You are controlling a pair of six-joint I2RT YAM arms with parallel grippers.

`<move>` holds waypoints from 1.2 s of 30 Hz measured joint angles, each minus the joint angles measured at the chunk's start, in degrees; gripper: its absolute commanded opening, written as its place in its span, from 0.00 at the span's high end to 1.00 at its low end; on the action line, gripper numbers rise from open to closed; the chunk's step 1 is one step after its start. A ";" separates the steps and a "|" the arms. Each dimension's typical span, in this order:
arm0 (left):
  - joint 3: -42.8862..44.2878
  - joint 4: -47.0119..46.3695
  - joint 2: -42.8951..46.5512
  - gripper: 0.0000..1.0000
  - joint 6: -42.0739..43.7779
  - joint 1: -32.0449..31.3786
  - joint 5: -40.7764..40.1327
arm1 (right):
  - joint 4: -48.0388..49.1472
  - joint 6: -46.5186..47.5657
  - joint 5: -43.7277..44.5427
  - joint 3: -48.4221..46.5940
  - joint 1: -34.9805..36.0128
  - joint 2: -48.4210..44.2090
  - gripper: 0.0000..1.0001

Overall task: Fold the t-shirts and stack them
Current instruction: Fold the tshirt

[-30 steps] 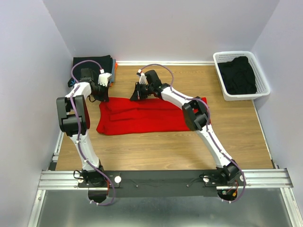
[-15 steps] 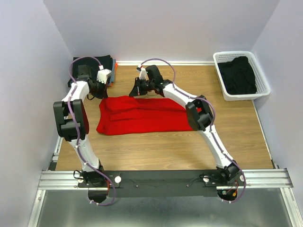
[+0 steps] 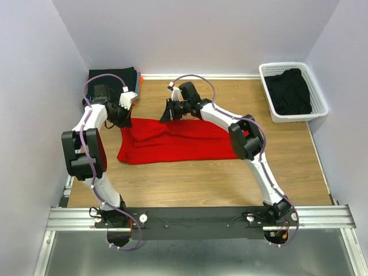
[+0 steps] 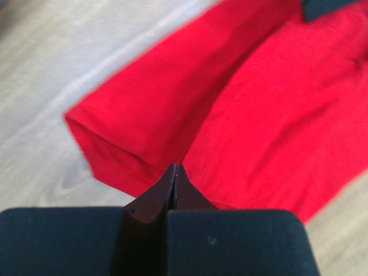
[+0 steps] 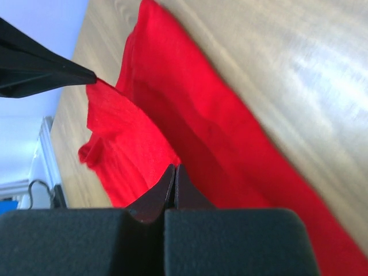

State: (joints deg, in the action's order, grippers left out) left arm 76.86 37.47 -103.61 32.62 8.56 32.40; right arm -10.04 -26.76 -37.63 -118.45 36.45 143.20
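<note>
The wrist views are showing what the overhead view hides: the left gripper [image 4: 175,168] and right gripper [image 5: 174,168] are each pinching shut on the far edge of the red t-shirt [image 3: 184,144], which is lying across the middle of the table [image 3: 230,178], with open wood stretching toward the basket [image 3: 266,70] of black t-shirts [image 3: 290,92].
</note>
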 measured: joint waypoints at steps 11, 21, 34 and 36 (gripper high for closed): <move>-8.68 4.48 6.34 1.00 6.69 -0.02 4.37 | 0.13 0.26 -2.60 10.43 0.37 -7.34 0.99; -13.55 5.77 7.76 1.00 8.74 -0.04 4.96 | 0.07 0.26 -2.97 17.59 2.60 -8.00 0.99; -4.90 3.41 2.45 1.00 6.73 -0.63 5.95 | 0.15 0.33 -1.38 17.49 2.56 -8.02 0.94; -4.90 2.97 1.05 1.00 6.51 -0.74 5.90 | 0.13 0.72 -1.14 17.49 2.56 -8.02 0.66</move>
State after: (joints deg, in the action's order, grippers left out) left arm 71.96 40.45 -102.56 39.13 7.81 38.30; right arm -9.91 -26.04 -38.76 -100.97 39.00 135.17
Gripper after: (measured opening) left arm 0.005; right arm 0.060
